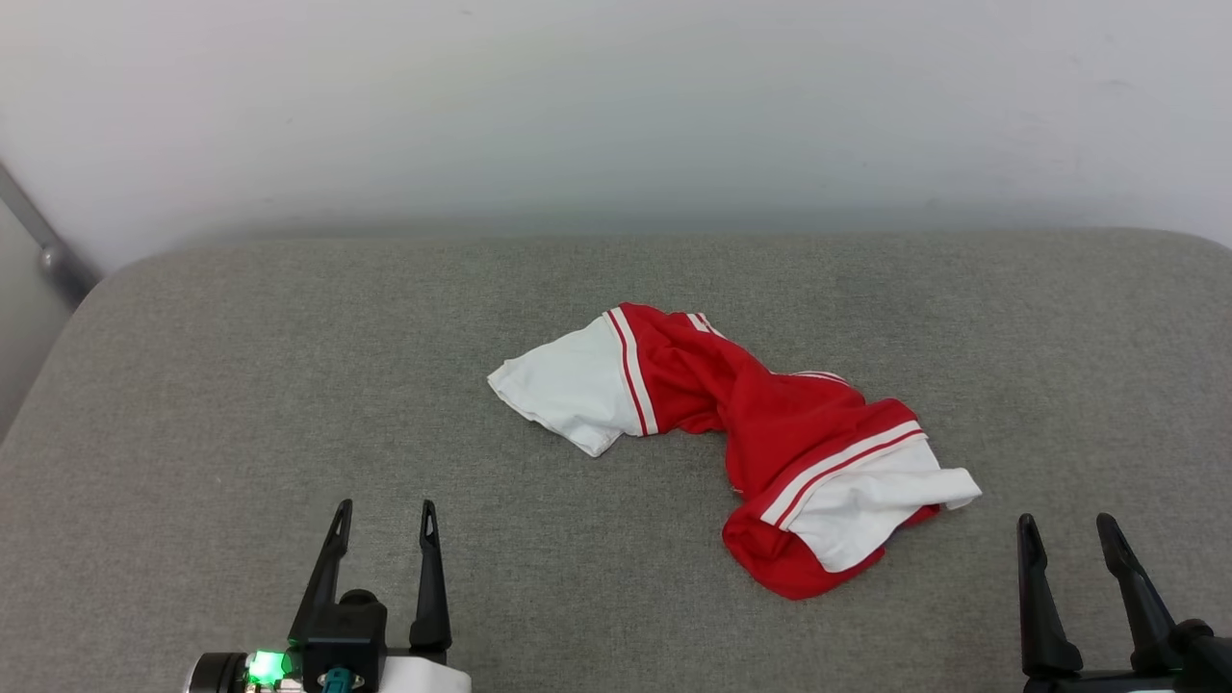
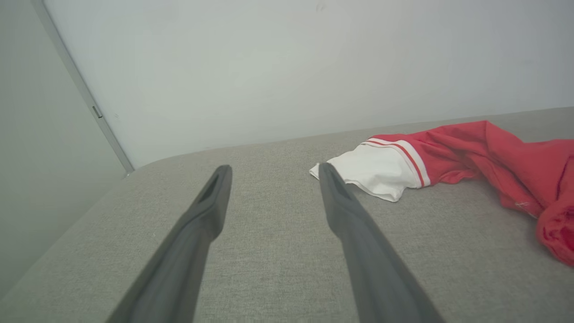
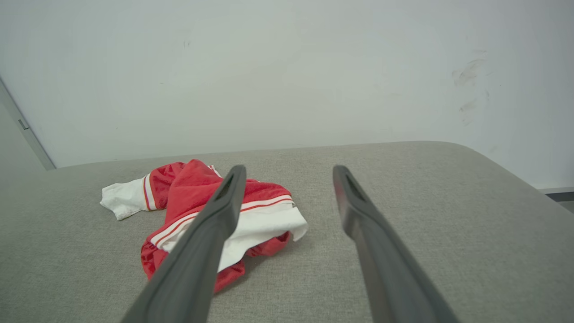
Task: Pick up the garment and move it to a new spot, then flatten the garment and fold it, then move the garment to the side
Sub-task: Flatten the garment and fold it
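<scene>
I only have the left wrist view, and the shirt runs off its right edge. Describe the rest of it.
Observer: In the head view the garment ends in a second white sleeve, crumpled atop the red cloth.
Operator: Give me the right gripper's position.
Observer: The right gripper sits at the head view's lower right, apart from that sleeve, jaws open.
Operator: Tell me what lies beyond the garment.
Observer: The grey cushion runs on rightward to a rounded corner by the wall.
</scene>
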